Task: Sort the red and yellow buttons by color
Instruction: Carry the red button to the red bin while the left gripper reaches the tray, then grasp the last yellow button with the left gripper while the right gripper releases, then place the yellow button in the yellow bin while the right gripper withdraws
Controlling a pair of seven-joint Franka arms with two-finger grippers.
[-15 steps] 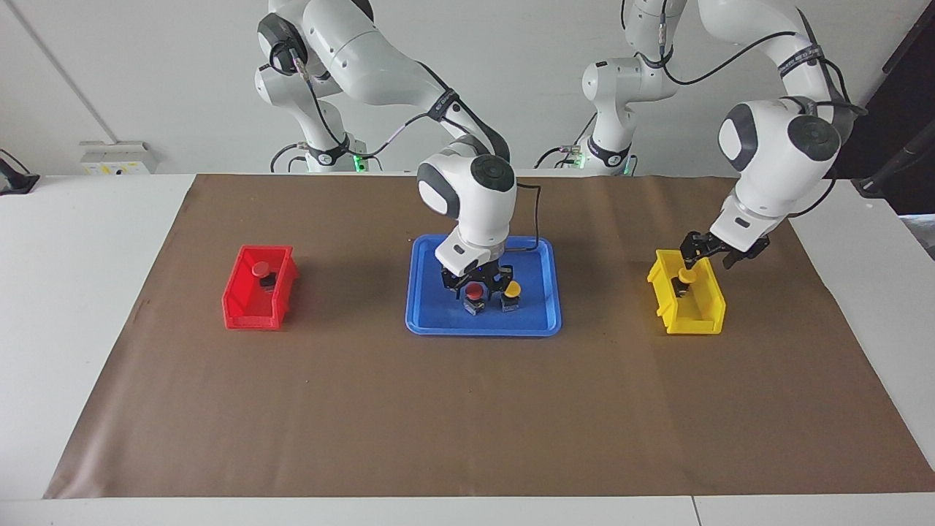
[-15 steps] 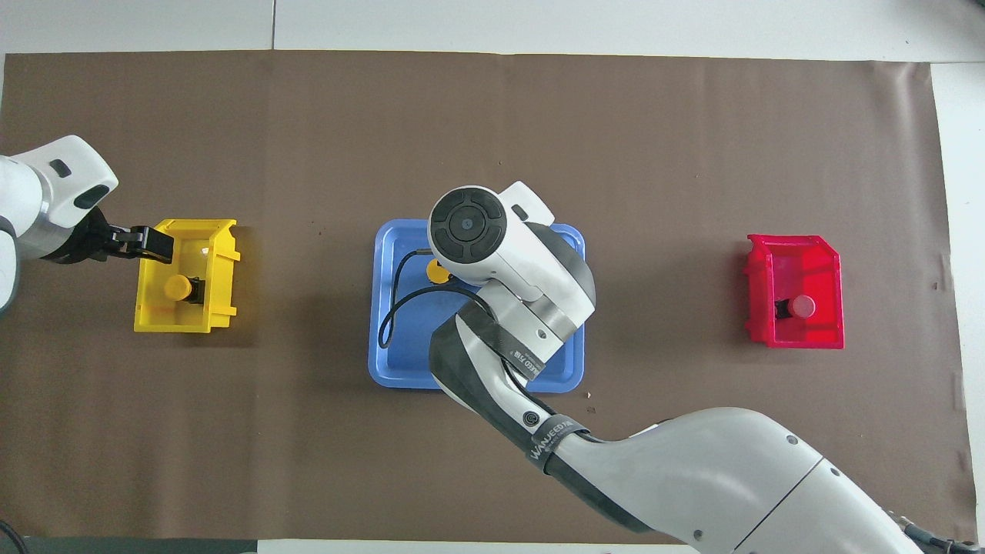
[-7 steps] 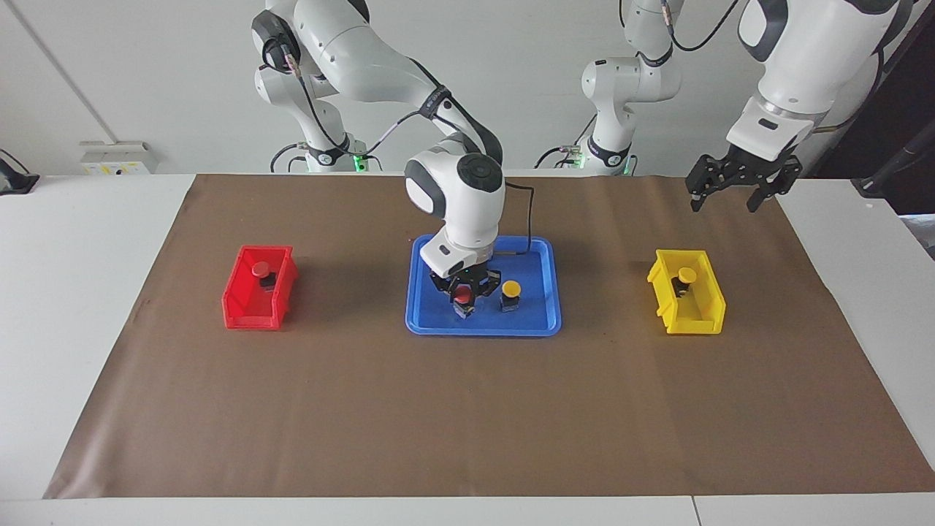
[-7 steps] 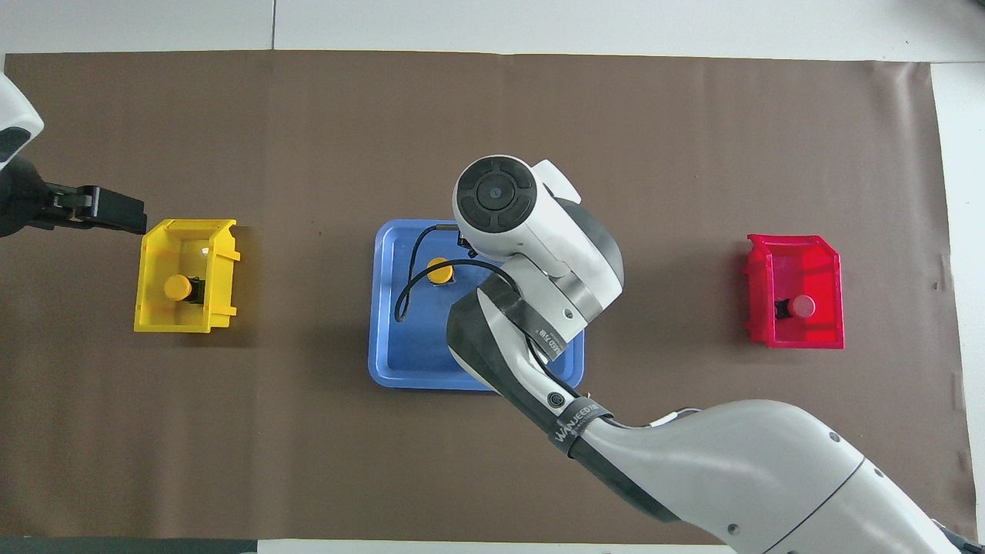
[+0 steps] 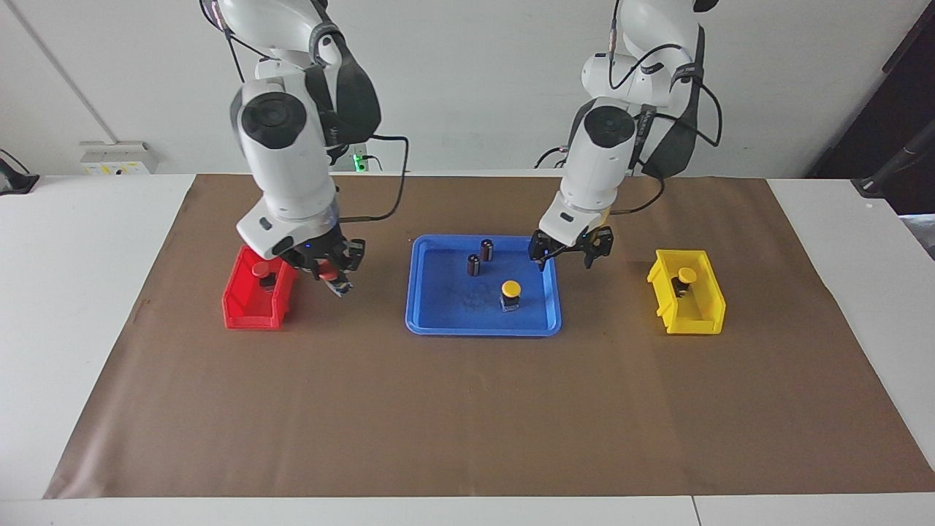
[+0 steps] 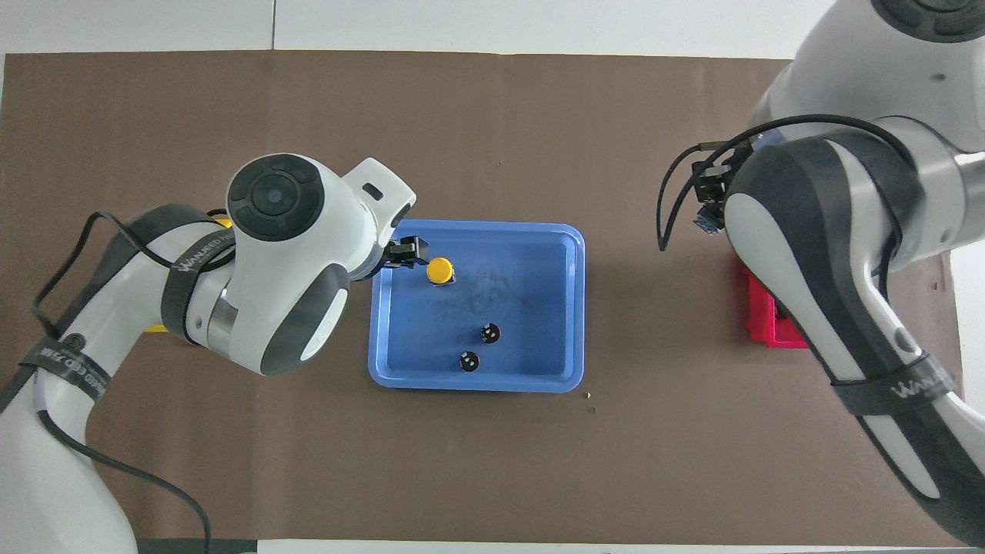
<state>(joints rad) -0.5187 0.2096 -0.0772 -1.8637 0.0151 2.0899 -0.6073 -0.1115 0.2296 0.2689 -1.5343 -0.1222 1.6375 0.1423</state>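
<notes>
Red round-capped push button (image 5: 326, 275) is held clamped in the right gripper (image 5: 328, 276) beside the red plastic bin (image 5: 252, 310).
The left gripper (image 5: 564, 252), fingers apart, is poised toward the left arm's end from that bin.

A blue tray (image 6: 573, 308) sits mid-surface on brown paper (image 6: 492, 138), holding a yellow button (image 6: 440, 270) and two dark cylinders (image 6: 489, 333). The left claw (image 6: 406, 254) hangs over the tray's rim beside that button. A red bin (image 6: 766, 327) peeks from under the right arm.
</notes>
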